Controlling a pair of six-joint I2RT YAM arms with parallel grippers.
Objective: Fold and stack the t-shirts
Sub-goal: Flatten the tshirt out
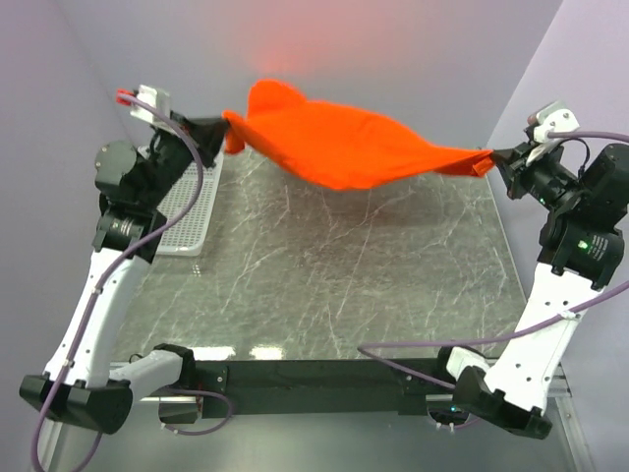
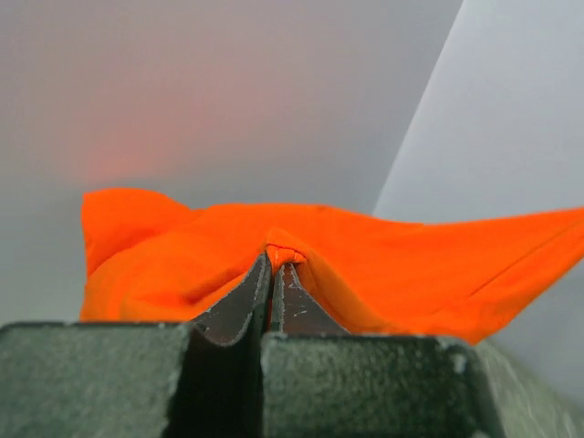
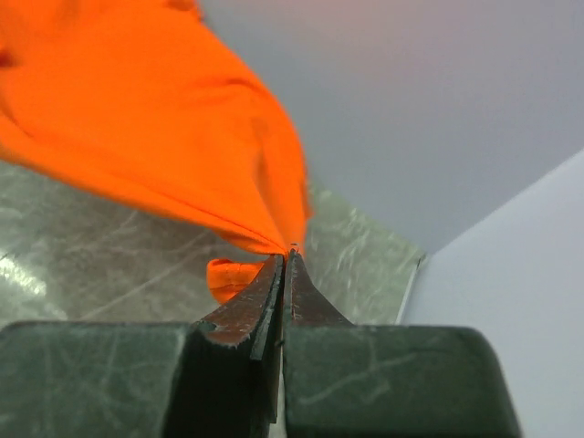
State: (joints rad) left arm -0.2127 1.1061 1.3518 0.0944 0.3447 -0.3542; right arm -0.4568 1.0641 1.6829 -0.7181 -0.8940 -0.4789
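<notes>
Pale lavender walls point(image 1: 413, 49) enclose a dark marbled tabletop point(image 1: 334, 265) — white-veined, glossy.

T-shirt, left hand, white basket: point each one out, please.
t-shirt point(image 1: 344, 146): top view, middle of the stretched cloth.
left hand point(image 2: 277, 265): left wrist view, fingertips pinching the cloth.
white basket point(image 1: 183, 224): top view, bare mesh floor.

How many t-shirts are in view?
1. The orange t-shirt hangs stretched above the table, pinched between the left gripper and the right gripper. None shows in the basket, though the left arm covers part of it.
</notes>
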